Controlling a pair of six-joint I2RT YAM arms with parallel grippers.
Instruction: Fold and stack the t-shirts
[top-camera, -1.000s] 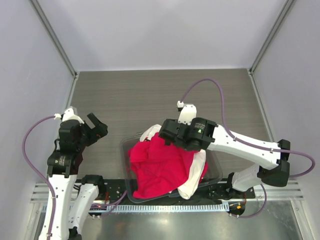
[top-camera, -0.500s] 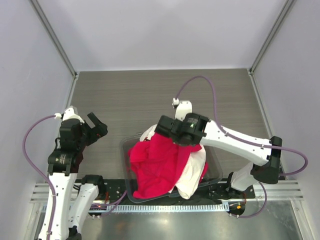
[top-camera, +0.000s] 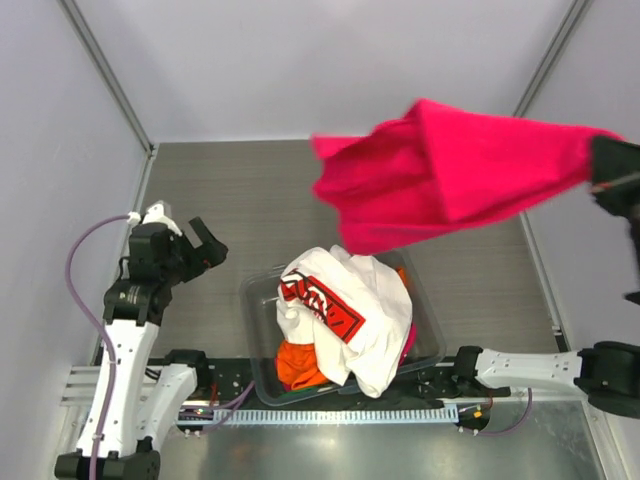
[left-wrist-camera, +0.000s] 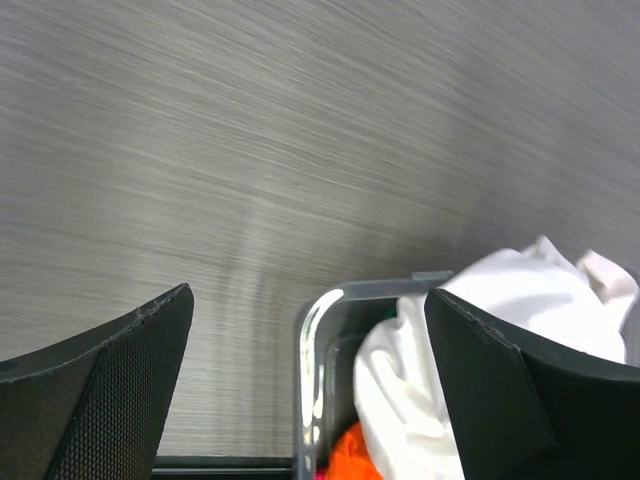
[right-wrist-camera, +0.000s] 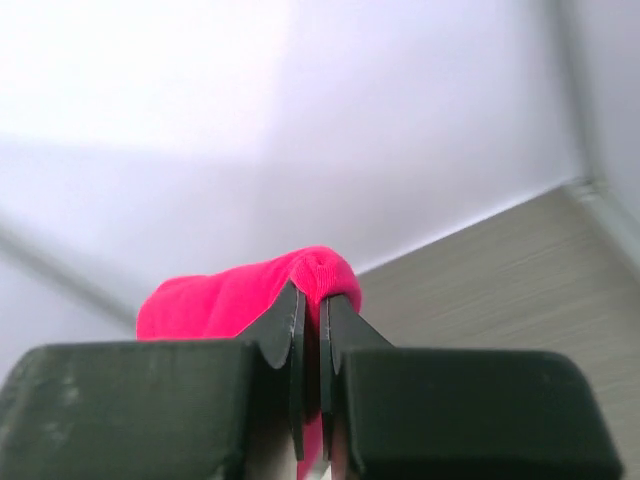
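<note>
Extraction of the first garment from the pile is the step in hand.

Top external view: the right tool (top-camera: 597, 168) is raised high and grips the magenta t-shirt (top-camera: 450, 165) by one edge. The cloth streams away to the tool's left, in the air above the counter (top-camera: 240, 190). Well below that tool, the white t-shirt (top-camera: 350, 305) with its red-and-black print lies heaped in the bin (top-camera: 250, 305). The orange t-shirt (top-camera: 298, 365) shows under it on the near side. The left tool (top-camera: 205, 248) hangs spread wide and empty near the bin's far left corner.

Left wrist view: the parted fingers (left-wrist-camera: 100, 390) frame bare counter ahead. The bin's corner and some white cloth sit below and to the tool's right, and nothing lies between the fingers.

Right wrist view: the jaws stand pressed together on a fold of magenta cloth (right-wrist-camera: 230, 300), which bulges just past the tips.

The next move probably calls for carrying the shirt to open counter beyond the bin. The left tool would likely need to take a second edge, so that the shirt lands spread out and not bunched.

Half a second earlier the magenta shirt lay on top of the pile with the right tool down on it, hiding the orange one and much of the white. It is now lifted clear of the bin. The left tool has shifted only slightly.
</note>
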